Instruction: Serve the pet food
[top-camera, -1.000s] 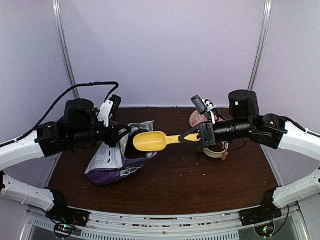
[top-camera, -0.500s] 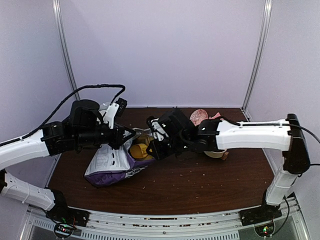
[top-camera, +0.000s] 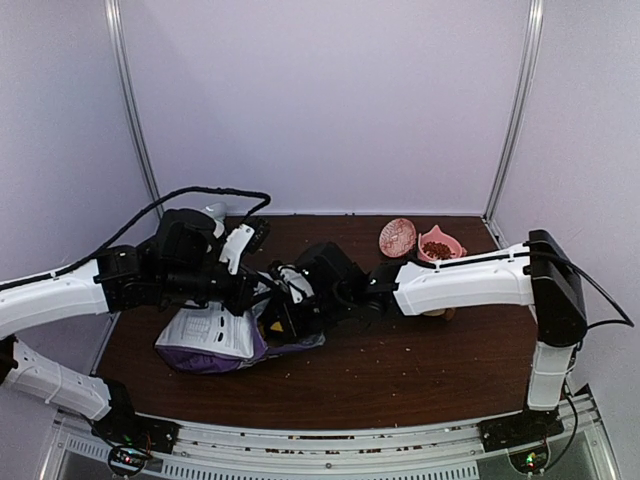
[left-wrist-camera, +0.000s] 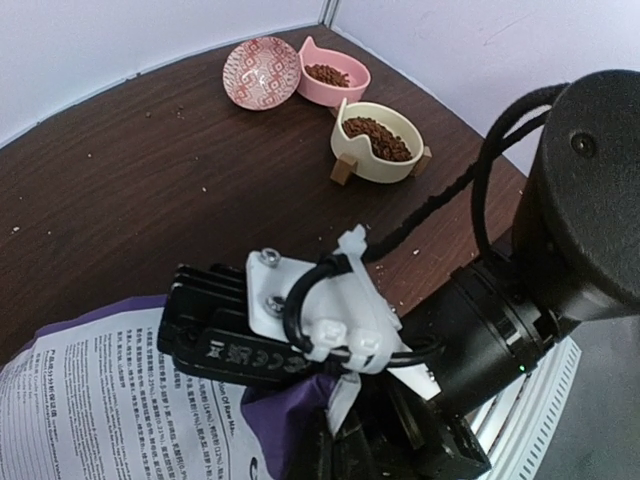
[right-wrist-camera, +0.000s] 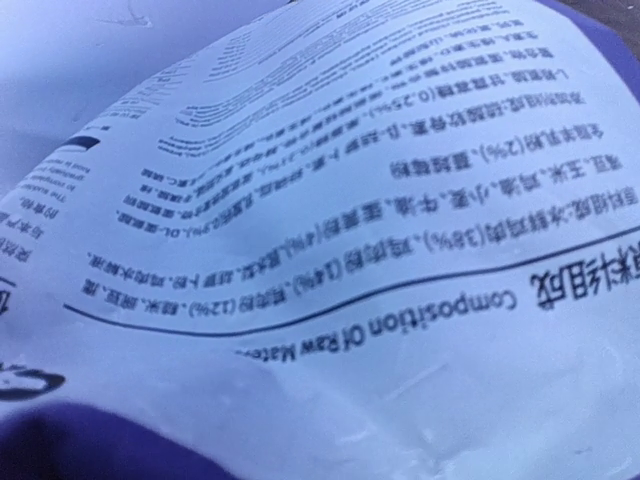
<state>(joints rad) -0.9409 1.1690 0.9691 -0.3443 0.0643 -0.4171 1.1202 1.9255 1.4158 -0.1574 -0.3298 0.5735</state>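
Two bowls hold the pet food (left-wrist-camera: 378, 140), a cream bowl (left-wrist-camera: 385, 170) and a pink bowl (left-wrist-camera: 350, 92), both well right of the purple bag (top-camera: 205, 335). At the bag's mouth the left gripper (left-wrist-camera: 338, 448) pinches the edge tight. The right gripper (top-camera: 285, 312) reaches into that mouth, jaws hidden; I cannot tell their state.

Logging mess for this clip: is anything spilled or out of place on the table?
Yes. Small light crumbs lie scattered over the brown table near the purple bag, possibly spilled food. The bag lies crumpled on its side.
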